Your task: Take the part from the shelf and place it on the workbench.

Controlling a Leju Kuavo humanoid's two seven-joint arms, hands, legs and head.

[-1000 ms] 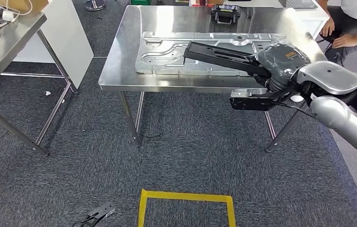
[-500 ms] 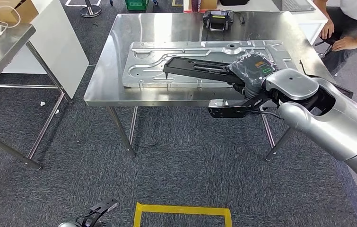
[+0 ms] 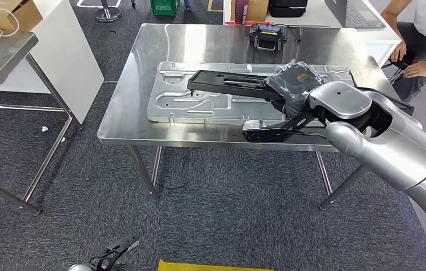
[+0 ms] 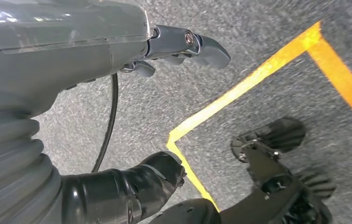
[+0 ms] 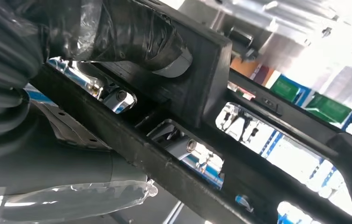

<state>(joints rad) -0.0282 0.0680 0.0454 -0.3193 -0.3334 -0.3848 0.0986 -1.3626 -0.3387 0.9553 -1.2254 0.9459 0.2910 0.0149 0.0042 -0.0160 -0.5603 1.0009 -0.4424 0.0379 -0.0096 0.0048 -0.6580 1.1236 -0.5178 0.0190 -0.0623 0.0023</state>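
Note:
My right hand point(image 3: 294, 84) grips a long black frame-shaped part point(image 3: 230, 85) by its middle and holds it level above the steel workbench point(image 3: 143, 90). One end of the part reaches out over a large silver stamped panel point(image 3: 210, 101) that lies flat on the bench. In the right wrist view the thumb point(image 5: 132, 35) presses on the part's black bars point(image 5: 211, 140), with the shiny bench behind. My left hand point(image 4: 178, 44) hangs over the carpet with nothing in it, fingers loosely apart.
A black box point(image 3: 268, 35) sits at the bench's far edge. A seated person point(image 3: 419, 39) is at the far right, beside the bench. Another steel table point(image 3: 1, 56) stands at the left. Yellow floor tape point(image 3: 216, 265) lies near my feet.
The camera has moved closer to the workbench, so the whole scene shifted. The right hand with the black part is now further over the bench top and the silver panel.

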